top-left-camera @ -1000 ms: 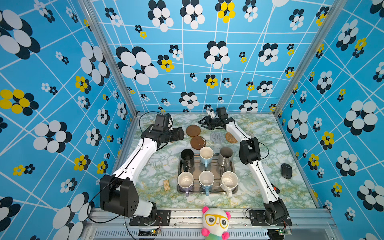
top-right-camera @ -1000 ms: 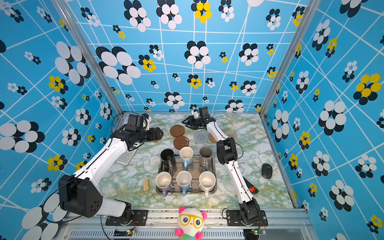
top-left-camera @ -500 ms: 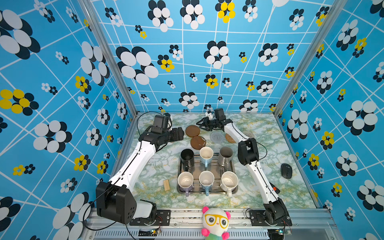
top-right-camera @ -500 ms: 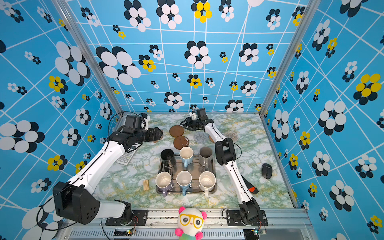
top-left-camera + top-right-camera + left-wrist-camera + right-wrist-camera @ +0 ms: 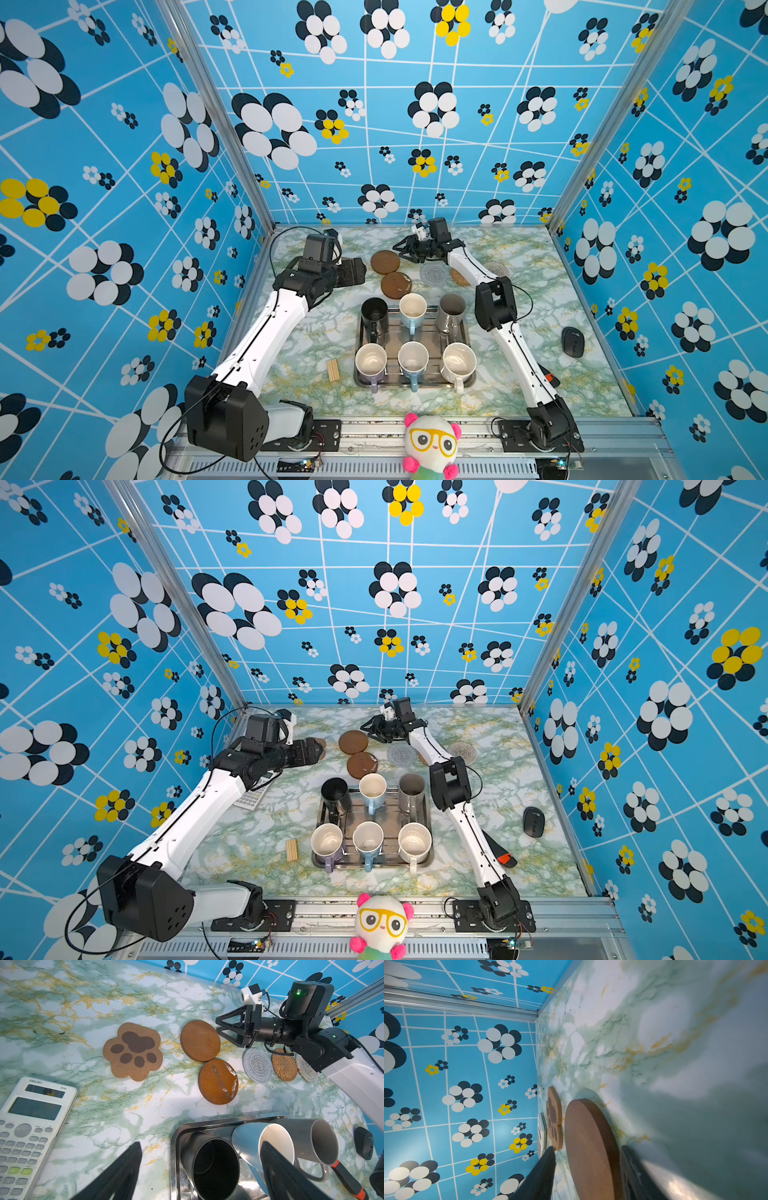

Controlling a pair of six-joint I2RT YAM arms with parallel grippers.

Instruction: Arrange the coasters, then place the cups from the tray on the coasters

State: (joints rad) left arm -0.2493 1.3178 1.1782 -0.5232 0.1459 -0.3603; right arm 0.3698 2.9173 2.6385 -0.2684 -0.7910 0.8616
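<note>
Six coasters lie in a row behind the tray (image 5: 360, 380): a paw-shaped one (image 5: 133, 1051), two brown discs (image 5: 200, 1040) (image 5: 218, 1081), then grey-blue (image 5: 257, 1065), rattan (image 5: 284, 1065) and pale beige (image 5: 305, 1068) woven rounds. My right gripper (image 5: 219, 1027) stands open at the far disc's (image 5: 385, 262) edge; the right wrist view shows that disc (image 5: 589, 1147) between the fingers with a gap. The tray holds the cups: black (image 5: 374, 316), light blue (image 5: 412, 309), grey (image 5: 451, 311), lavender (image 5: 370, 361), light blue (image 5: 412, 359), white (image 5: 458, 363). My left gripper (image 5: 357, 270) hangs open and empty above the table, left of the discs.
A white calculator (image 5: 27, 1130) lies by the left wall. A small wooden block (image 5: 332, 370) sits left of the tray. At the right are a black mouse (image 5: 572, 341) and a black tool with an orange band (image 5: 503, 856). A plush toy (image 5: 430, 440) sits on the front rail.
My right gripper has crept a little lower and leftward, closing in on the far brown disc. The left arm's lower links have shifted slightly; its gripper stays about where it was.
</note>
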